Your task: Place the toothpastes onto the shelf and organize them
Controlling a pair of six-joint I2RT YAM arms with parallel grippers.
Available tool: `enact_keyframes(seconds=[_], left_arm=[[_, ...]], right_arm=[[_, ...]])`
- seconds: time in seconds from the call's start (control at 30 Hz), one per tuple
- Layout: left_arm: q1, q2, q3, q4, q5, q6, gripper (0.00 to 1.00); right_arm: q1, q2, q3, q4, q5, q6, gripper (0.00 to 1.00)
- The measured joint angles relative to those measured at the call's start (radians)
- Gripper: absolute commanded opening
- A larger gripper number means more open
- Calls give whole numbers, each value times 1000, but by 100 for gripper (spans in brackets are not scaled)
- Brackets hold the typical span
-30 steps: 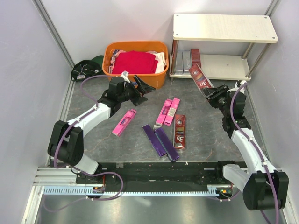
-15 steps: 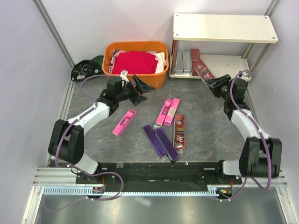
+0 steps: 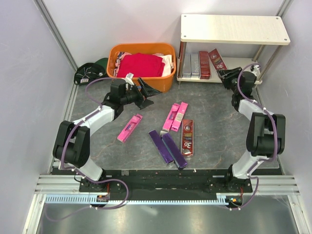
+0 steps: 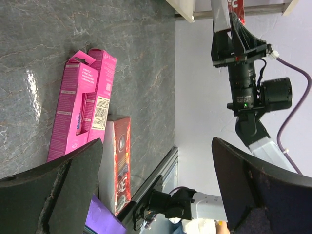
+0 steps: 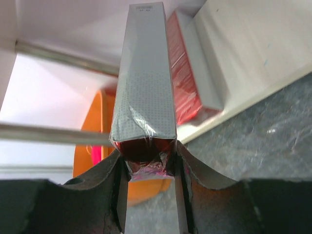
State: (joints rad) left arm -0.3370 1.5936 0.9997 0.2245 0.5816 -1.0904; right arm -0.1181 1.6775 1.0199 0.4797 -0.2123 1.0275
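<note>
Right pincer (image 5: 146, 163) pinches a dark-red cardboard toothpaste box (image 3: 217, 58) at the cream wooden shelf (image 3: 240, 67); next, lower and release. Left pincer (image 3: 147, 92) spread.

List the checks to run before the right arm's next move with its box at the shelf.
1. right gripper shut on dark red box: ok.
2. Box above lower shelf board: ok.
3. Box parallel to shelved boxes: not ok, angled.
4. Box resting on the board: cannot tell.
5. left gripper open, away from shelf: ok.
</note>
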Motion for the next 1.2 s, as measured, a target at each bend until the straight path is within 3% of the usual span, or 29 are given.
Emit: enact_keyframes(seconds=[0.3, 0.57, 0.77, 0.97, 1.0, 1.1, 1.2], left_arm=[[16, 16, -2, 34, 18, -2, 98], [17, 16, -8, 55, 27, -9, 98], [17, 16, -14, 67, 27, -11, 97], [17, 16, -29, 69, 27, -12, 97], [17, 16, -29, 70, 27, -12, 97], [17, 16, -34, 71, 27, -13, 97], [17, 16, -40, 71, 27, -19, 97]], right_arm=[[-30, 235, 173, 45, 11, 90, 14], [-29, 340, 216, 60, 23, 158, 15], [-30, 399, 250, 99, 24, 205, 21], [-26, 451, 278, 138, 0, 231, 35], [-25, 454, 278, 142, -3, 234, 46], [-25, 459, 279, 149, -17, 241, 64], [-23, 460, 270, 147, -37, 246, 77]])
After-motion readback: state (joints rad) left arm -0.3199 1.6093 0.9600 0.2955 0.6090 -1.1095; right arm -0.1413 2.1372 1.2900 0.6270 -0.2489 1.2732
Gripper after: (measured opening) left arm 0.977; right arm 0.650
